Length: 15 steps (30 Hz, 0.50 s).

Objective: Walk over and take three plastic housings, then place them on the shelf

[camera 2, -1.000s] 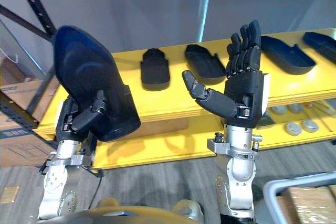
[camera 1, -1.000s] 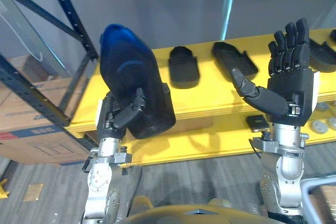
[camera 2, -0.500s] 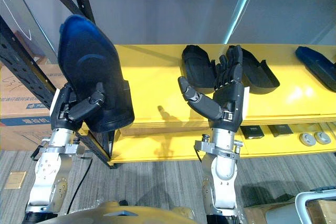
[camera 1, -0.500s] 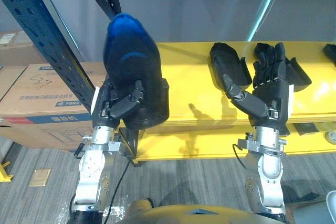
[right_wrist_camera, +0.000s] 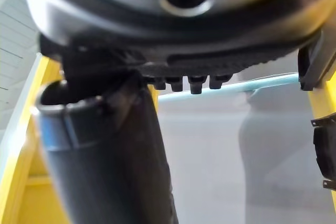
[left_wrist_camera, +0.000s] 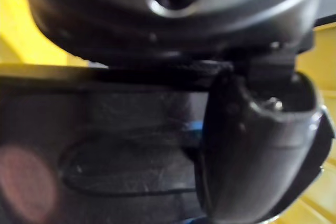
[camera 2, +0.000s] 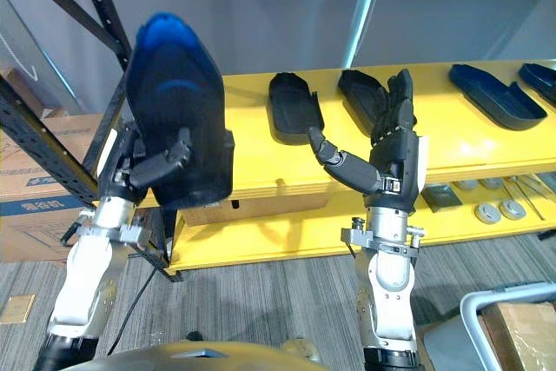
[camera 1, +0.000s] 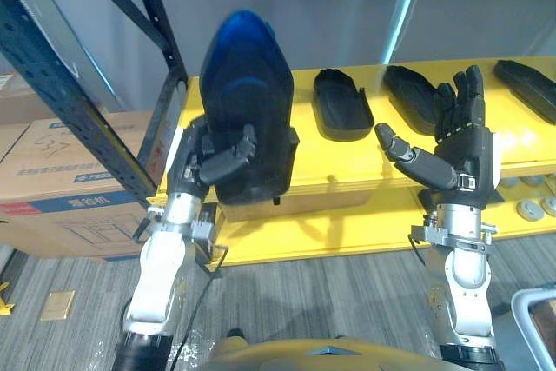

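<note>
My left hand (camera 1: 208, 158) is shut on a large dark blue plastic housing (camera 1: 248, 106), holding it upright in front of the left end of the yellow shelf (camera 1: 347, 158); the thumb (left_wrist_camera: 252, 145) presses on its face. Two black housings lie on that shelf, one near the middle (camera 1: 341, 103) and one further right (camera 1: 415, 93), partly behind my right hand (camera 1: 456, 149). That hand is raised, open and empty, with fingers straight. More dark housings (camera 2: 491, 95) lie towards the shelf's right end.
A dark steel rack upright (camera 1: 78, 93) with diagonal braces stands at the left. Cardboard boxes (camera 1: 61, 184) sit behind it on the floor. Small round parts (camera 2: 497, 208) and flat black pieces (camera 2: 441, 197) lie on the lower yellow shelf. A grey wall is behind.
The camera has shifted, so the shelf and rack sit differently in view. My left hand has moved the blue housing along at the same height. The right hand stays open.
</note>
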Tool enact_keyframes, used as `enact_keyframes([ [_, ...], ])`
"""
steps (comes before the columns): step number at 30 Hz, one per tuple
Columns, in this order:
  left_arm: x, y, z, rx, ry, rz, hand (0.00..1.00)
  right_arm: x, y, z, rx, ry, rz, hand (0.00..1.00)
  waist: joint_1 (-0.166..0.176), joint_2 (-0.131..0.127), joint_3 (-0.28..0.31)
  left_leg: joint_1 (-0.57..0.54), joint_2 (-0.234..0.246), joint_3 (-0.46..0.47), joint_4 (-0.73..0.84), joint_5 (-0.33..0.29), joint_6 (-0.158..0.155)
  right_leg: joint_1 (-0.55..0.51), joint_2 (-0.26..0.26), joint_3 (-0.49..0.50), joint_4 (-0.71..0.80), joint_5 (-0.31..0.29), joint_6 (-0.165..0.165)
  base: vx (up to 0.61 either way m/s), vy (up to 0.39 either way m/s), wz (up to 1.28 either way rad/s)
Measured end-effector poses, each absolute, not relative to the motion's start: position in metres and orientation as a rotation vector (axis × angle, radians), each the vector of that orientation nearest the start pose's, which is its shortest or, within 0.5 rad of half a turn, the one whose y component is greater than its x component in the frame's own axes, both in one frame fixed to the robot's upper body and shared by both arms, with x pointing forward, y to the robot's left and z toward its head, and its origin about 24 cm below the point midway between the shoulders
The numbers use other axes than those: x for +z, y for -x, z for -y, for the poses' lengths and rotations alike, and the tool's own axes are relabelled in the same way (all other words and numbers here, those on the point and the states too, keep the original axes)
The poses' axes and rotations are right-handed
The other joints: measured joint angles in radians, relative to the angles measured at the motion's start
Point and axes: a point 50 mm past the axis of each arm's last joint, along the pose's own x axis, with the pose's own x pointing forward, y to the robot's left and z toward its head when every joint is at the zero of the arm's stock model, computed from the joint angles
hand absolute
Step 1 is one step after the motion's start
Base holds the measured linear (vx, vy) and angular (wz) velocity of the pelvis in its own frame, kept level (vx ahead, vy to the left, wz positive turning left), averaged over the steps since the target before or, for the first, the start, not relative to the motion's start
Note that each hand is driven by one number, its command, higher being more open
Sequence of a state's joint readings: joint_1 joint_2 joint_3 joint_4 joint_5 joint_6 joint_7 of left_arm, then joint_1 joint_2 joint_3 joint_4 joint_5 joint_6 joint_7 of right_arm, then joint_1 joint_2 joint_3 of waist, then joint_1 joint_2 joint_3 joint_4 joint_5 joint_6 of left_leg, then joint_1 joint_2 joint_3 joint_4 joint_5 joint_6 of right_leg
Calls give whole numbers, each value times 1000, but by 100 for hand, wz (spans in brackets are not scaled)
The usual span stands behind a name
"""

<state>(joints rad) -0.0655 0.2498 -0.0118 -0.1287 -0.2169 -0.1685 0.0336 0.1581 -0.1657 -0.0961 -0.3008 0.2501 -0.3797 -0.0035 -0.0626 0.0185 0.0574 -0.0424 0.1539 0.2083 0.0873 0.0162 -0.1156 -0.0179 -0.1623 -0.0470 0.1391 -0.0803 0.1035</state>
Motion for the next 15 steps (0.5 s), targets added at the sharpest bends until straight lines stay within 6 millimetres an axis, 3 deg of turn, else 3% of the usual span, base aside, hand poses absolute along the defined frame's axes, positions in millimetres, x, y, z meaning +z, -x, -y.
enact_keyframes([
  [5,132,-302,-219,113,-87,342,0,122,-208,204,73,-40,550,100,-48,8,15,23,-5,56,-33,19,9,-35,-1,55,21,15,17,-8,10,-28],
  [8,139,-317,-238,176,-67,299,0,124,-208,203,123,-30,555,100,-73,15,30,49,-7,78,-63,25,8,-36,1,71,21,15,17,20,8,-21],
  [15,141,-342,-253,231,46,168,0,124,-211,197,207,-8,523,100,-89,42,72,59,-6,100,-76,28,6,-52,5,91,37,15,18,19,-3,-8],
])
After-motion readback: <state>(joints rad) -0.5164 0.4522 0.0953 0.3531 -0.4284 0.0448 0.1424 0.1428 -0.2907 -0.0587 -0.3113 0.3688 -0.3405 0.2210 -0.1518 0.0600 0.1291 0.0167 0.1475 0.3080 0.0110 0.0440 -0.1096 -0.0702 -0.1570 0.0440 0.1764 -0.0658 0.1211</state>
